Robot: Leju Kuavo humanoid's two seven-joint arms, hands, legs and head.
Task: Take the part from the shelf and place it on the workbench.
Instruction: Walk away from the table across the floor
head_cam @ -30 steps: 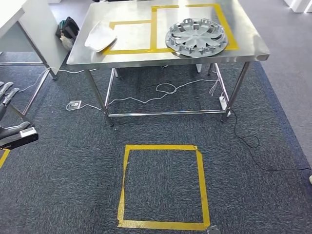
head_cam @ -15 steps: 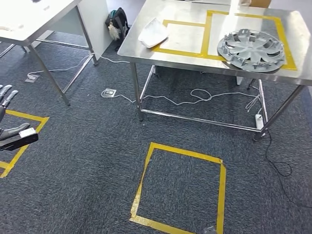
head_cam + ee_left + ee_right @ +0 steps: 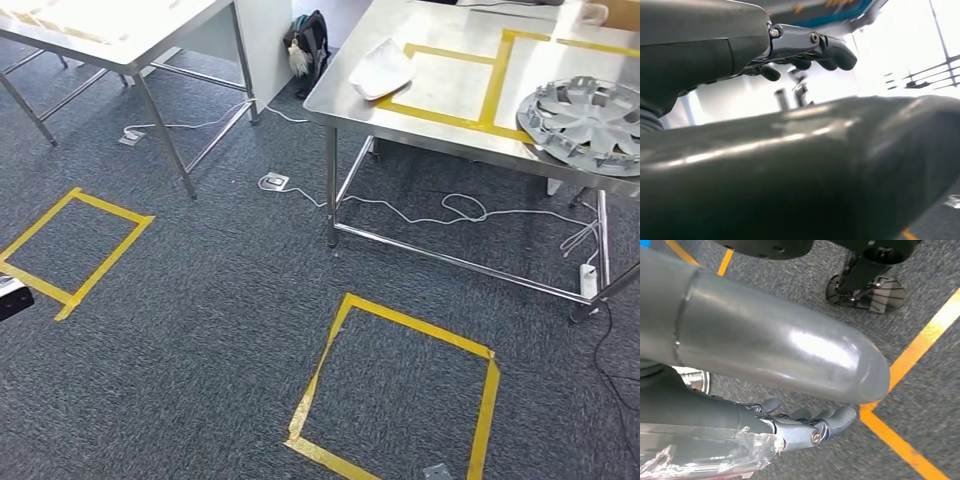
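- Camera has swung left since the earlier frame; workbench point(image 3: 423, 125) now sits right; shelf unseen.
- Left hand point(image 3: 806, 47) and right hand point(image 3: 806, 427) empty, fingers loosely extended.
- Wheel cover point(image 3: 592, 122) lies on workbench; I keep turning slowly until the shelf appears.

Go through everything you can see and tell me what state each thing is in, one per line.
Left hand: empty, fingers apart.
Right hand: empty, fingers extended over the carpet.
Wheel cover: lying flat on the steel table.
White part: lying near that table's corner.
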